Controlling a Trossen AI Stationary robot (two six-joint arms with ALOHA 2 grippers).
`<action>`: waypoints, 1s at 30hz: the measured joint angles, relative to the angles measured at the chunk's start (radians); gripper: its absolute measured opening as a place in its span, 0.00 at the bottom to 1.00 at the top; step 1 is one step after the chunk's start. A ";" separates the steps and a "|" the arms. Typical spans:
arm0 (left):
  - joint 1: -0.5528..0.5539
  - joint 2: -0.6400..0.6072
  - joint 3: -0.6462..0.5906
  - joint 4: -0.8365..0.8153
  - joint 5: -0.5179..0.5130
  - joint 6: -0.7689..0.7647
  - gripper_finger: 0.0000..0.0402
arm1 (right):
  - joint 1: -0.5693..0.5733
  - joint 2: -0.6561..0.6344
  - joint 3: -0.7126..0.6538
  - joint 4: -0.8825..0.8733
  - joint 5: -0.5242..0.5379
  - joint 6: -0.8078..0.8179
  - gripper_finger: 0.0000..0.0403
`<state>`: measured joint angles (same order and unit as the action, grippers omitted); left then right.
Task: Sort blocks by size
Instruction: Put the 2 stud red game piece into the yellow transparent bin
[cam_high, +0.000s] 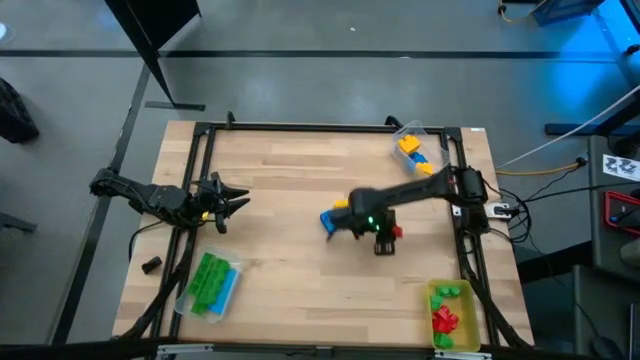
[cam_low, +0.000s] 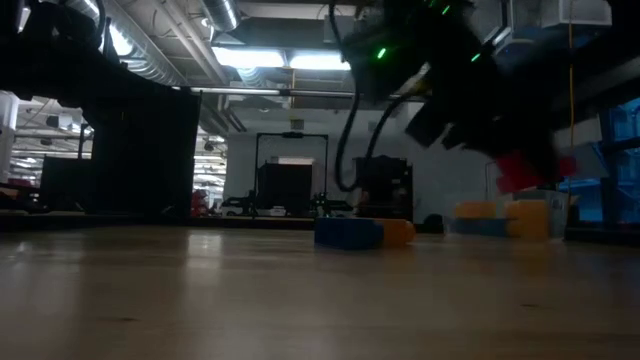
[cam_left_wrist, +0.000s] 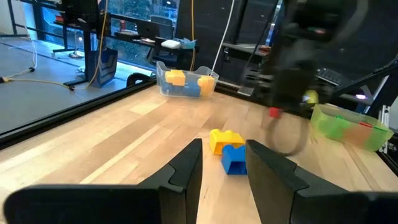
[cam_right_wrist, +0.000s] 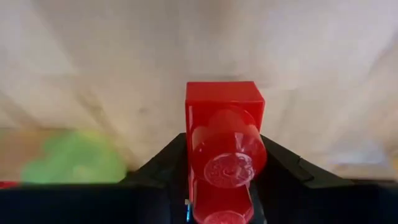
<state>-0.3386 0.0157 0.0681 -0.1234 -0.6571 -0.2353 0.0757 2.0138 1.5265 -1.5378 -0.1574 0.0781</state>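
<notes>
My right gripper (cam_high: 386, 240) hangs over the middle right of the table, shut on a small red block (cam_right_wrist: 224, 143), which shows in the low view well above the tabletop (cam_low: 522, 170). A blue block (cam_high: 330, 220) and a yellow one (cam_left_wrist: 224, 140) lie side by side on the wood just left of that gripper. My left gripper (cam_left_wrist: 224, 171) waits at the table's left edge (cam_high: 225, 200), pointing level, open with nothing between its fingers. My right gripper pinches the red block between its two fingers, one on each of two opposite sides (cam_right_wrist: 190, 163). The fingers (cam_right_wrist: 158, 165) slant down from above. The block's studded face points back toward the wrist. The block is lifted clear of the table.
A clear tray (cam_high: 412, 150) with yellow and blue blocks stands at the far right. Another clear tray (cam_high: 210, 283) with green blocks lies at the near left. A yellow tray (cam_high: 452, 315) with green and red blocks sits at the near right. Black rails frame the table's edges.
</notes>
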 joint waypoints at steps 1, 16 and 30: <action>0.000 0.000 0.000 0.000 0.000 0.000 0.27 | 0.029 -0.002 0.000 -0.006 -0.010 0.021 0.36; 0.000 0.000 0.000 0.000 0.000 0.000 0.27 | 0.524 -0.060 0.000 -0.032 -0.073 0.485 0.38; 0.000 0.000 0.000 0.000 0.000 0.000 0.27 | 0.884 -0.060 0.000 -0.034 -0.132 0.882 0.32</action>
<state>-0.3386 0.0158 0.0681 -0.1230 -0.6573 -0.2353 0.9594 1.9541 1.5265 -1.5714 -0.2890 0.9604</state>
